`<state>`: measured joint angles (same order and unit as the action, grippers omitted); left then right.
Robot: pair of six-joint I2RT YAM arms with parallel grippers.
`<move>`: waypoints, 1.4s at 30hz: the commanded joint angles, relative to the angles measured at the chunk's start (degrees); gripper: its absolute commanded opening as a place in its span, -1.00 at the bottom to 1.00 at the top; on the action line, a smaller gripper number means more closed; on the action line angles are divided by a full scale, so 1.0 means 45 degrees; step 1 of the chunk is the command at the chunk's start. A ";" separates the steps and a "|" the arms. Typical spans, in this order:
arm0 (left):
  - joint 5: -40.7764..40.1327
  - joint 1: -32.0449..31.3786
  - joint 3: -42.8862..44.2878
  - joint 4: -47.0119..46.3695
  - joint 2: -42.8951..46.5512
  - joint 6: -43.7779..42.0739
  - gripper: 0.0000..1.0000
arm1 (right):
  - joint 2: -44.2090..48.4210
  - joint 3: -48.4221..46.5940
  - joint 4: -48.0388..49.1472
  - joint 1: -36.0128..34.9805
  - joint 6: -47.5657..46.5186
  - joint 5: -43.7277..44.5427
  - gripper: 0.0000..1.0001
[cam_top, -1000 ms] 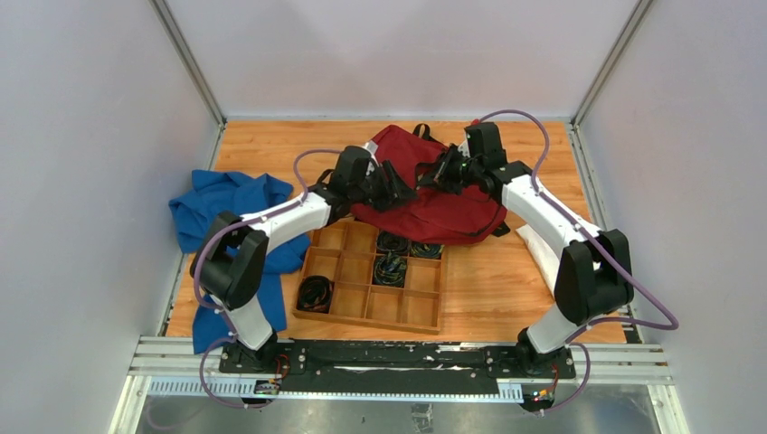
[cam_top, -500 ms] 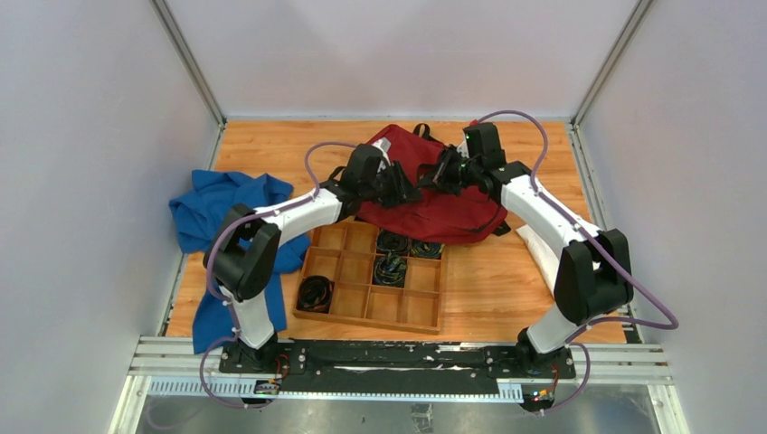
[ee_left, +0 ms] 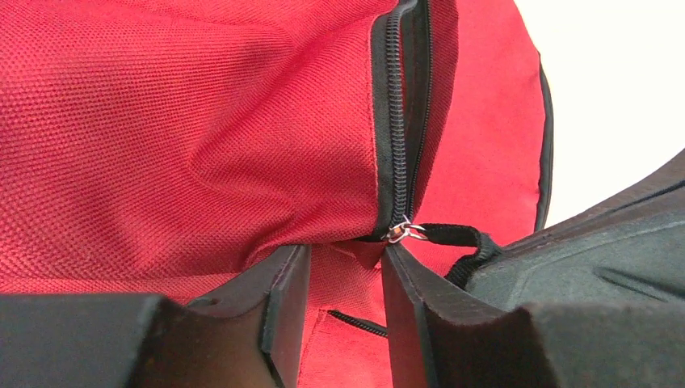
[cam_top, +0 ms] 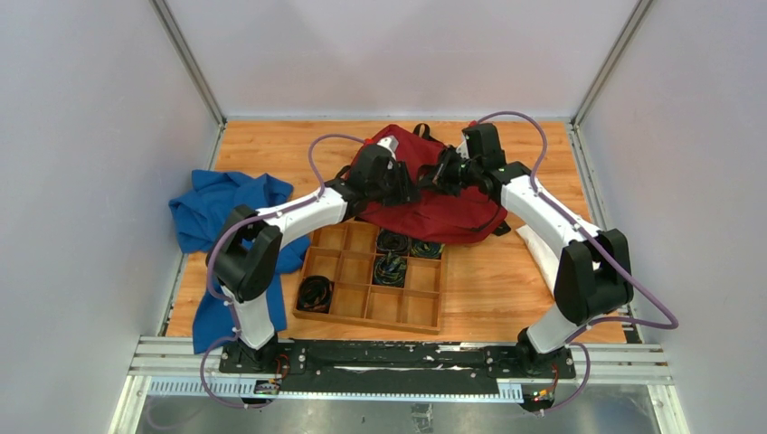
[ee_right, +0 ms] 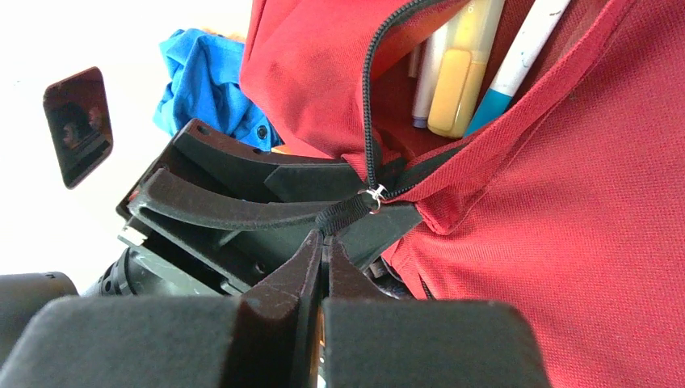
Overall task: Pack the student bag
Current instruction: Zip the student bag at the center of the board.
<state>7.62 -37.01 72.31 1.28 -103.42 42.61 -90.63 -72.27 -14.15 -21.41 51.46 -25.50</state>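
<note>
The dark red student bag lies at the back middle of the table. Its black zipper is partly open, and a yellow highlighter and pens show inside. My right gripper is shut on the black zipper pull strap, just below the metal ring. My left gripper is open. Its jaws stand either side of a fold of red fabric right beside the zipper's slider. In the top view the two grippers, left and right, meet on the bag's top.
A wooden tray with compartments holding dark coiled items sits in front of the bag. A blue cloth garment lies at the left. A white flat item lies under my right arm. Grey walls stand on three sides.
My left gripper has moved only slightly and is still at the zipper beside the right gripper. The right gripper has stayed in place on the pull strap.
</note>
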 commanded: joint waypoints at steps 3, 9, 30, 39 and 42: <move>-0.1078 -0.0076 0.0085 -0.0650 -0.0193 -0.0757 -0.59 | 0.0399 0.0248 0.0560 -0.0098 0.0209 -0.0449 -1.00; -0.0929 -0.0078 0.0004 -0.0752 0.0000 -0.0852 -1.00 | 0.0367 0.0086 0.0433 -0.0061 -0.0015 -0.0252 -1.00; 0.0405 -0.0114 -0.2380 -0.1200 0.1598 -0.0037 -1.00 | -0.3939 -0.4310 -0.1316 0.1287 -0.2126 0.0972 -1.00; 0.0779 -0.0119 -0.2730 -0.1183 0.1928 -0.0002 -1.00 | -0.5023 -0.5888 -0.1475 0.1864 -0.2242 0.1056 -1.00; 0.0834 -0.0144 -0.2941 -0.1182 0.2144 0.0076 -1.00 | -0.5681 -0.6857 -0.1795 0.2118 -0.2319 0.1056 -1.00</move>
<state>9.30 -37.47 60.84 -6.20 -96.77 42.68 -113.06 -97.32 -22.28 -14.24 42.44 -22.85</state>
